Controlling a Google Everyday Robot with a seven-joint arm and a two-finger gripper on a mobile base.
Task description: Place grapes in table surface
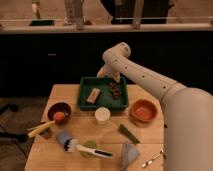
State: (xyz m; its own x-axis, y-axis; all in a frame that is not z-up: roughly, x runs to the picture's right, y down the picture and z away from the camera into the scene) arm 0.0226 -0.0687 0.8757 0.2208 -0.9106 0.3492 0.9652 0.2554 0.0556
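The arm reaches in from the right, bends high over the back of the worktop (67, 95) and drops its gripper (110, 75) to the far rim of the green tray (85, 102). The jaws stand wide with nothing in them.

The grapes (116, 90) lie inside the tray, in its right half, just in front of and below the jaws. From here I cannot tell if the jaws touch them. They are not yet out on the bare wood. A tan block (93, 95) lies in the tray's left half, apart from the grapes.

In front of the tray stands a white cup (102, 115). To the right of it sits an orange bowl (144, 110). To the left is a dark bowl (59, 111) with an orange ball (60, 116) in it, and some yellow sticks (40, 129) lie just beside that bowl. Nearer the front edge lie a brush (75, 146), a green strip (129, 134), a grey cloth (129, 153) and a piece of cutlery (152, 159).
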